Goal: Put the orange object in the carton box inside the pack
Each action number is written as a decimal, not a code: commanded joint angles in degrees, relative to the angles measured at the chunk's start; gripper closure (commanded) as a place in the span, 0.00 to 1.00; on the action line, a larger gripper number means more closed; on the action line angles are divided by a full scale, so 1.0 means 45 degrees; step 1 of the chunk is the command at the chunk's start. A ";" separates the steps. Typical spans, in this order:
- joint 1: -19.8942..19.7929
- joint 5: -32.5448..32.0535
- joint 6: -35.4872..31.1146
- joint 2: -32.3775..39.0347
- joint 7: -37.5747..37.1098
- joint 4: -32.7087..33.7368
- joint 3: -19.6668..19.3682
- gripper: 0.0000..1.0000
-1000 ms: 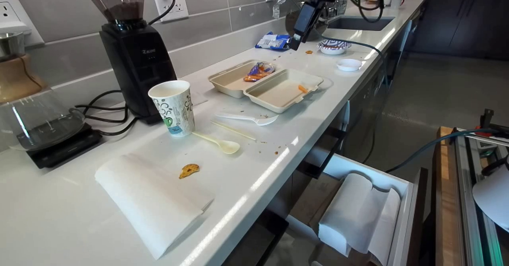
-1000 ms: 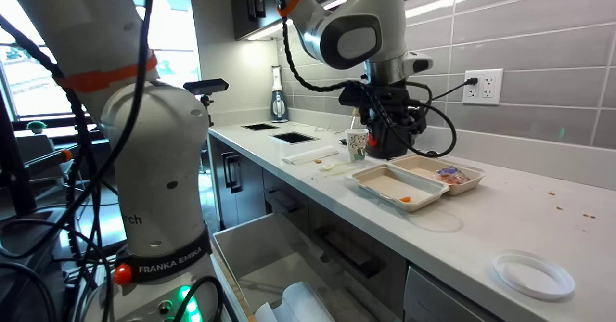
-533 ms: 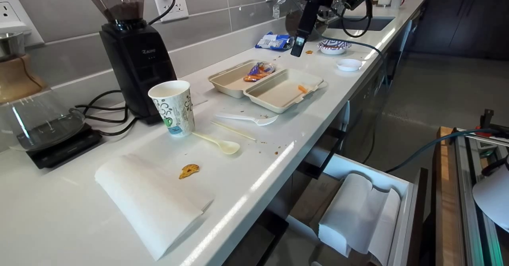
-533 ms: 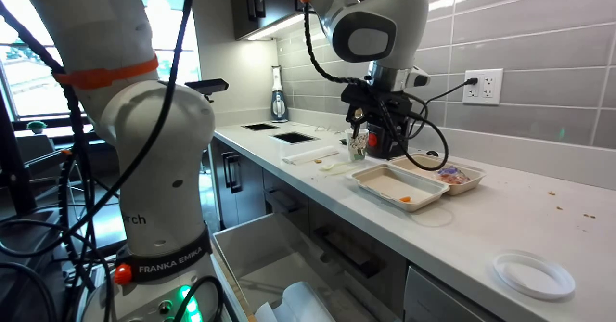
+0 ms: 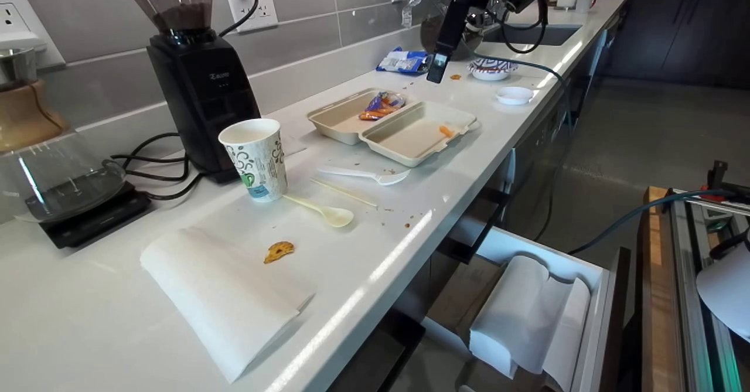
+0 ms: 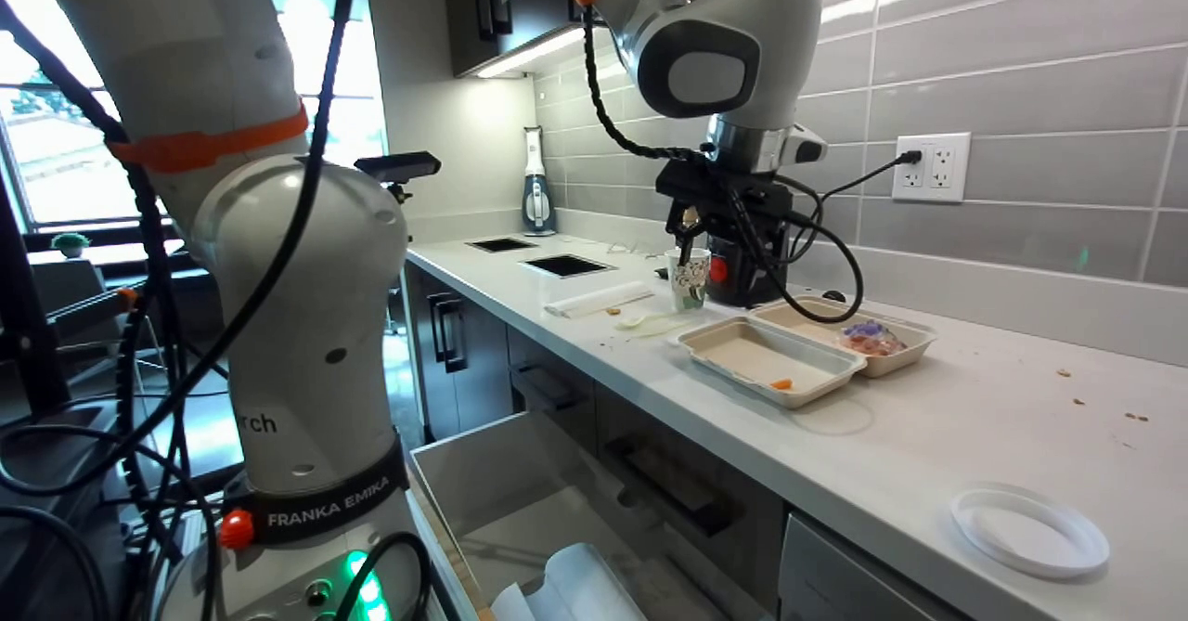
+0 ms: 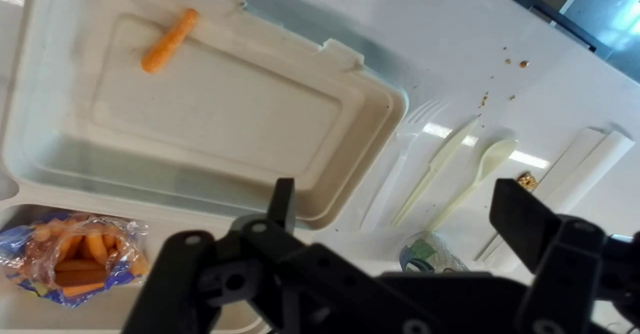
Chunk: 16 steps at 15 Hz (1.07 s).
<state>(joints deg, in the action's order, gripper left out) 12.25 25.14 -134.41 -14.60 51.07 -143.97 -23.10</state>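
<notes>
The orange object is a small carrot (image 7: 170, 41) lying alone in one half of the open beige carton box (image 7: 225, 94). In both exterior views the carrot (image 5: 446, 130) (image 6: 781, 384) lies near that half's outer edge. The pack is a clear and blue plastic bag (image 7: 80, 254) of carrots in the other half, its mouth open. It also shows in both exterior views (image 5: 384, 105) (image 6: 871, 337). My gripper (image 7: 395, 199) is open and empty, above the counter and apart from carrot and pack. In an exterior view one finger (image 5: 437, 68) shows; the other is hidden.
A white fork (image 7: 392, 179), a pale knife (image 7: 435, 169) and a spoon (image 7: 475, 179) lie beside the box. A paper cup (image 5: 255, 157) stands by the black coffee grinder (image 5: 202, 93). A folded paper sheet (image 5: 222, 292) lies at the near end. A drawer (image 5: 597, 316) stands open below.
Since one second ago the arm has shifted and the gripper has turned and come slightly lower; over the last half second it has barely moved. The carrot, box and pack have not moved.
</notes>
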 commanded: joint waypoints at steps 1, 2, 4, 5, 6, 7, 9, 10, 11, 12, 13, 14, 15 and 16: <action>-0.1324 -0.0641 0.0401 0.0134 -0.0586 0.0075 0.1223 0.00; -0.1638 -0.1026 0.0746 0.0124 -0.0809 0.0113 0.1458 0.00; -0.2357 -0.2345 0.0972 0.0134 -0.1985 0.0049 0.2071 0.00; -0.2607 -0.2871 0.1072 0.0079 -0.2441 0.0026 0.2264 0.00; -0.2798 -0.3307 0.1218 0.0069 -0.2838 0.0009 0.2412 0.00; -0.2873 -0.3419 0.1330 0.0030 -0.3084 0.0057 0.2503 0.00; -0.3116 -0.3971 0.1338 0.0059 -0.3712 -0.0040 0.2693 0.00; -0.3167 -0.4152 0.1130 0.0028 -0.3885 -0.0102 0.2757 0.00; -0.3218 -0.4388 0.0945 0.0095 -0.4093 -0.0142 0.2829 0.00; -0.3184 -0.4411 0.0828 0.0190 -0.4033 -0.0119 0.2833 0.00; -0.3189 -0.4523 0.0782 0.0236 -0.4036 -0.0131 0.2851 0.00; -0.3164 -0.4495 0.0654 0.0284 -0.3909 -0.0162 0.2831 0.00; -0.3197 -0.4637 0.0544 0.0345 -0.3968 -0.0181 0.2863 0.00; -0.3238 -0.4767 0.0350 0.0426 -0.4082 -0.0226 0.2896 0.00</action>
<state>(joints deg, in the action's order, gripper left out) -1.36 6.09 -130.30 -13.97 34.49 -144.29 -11.01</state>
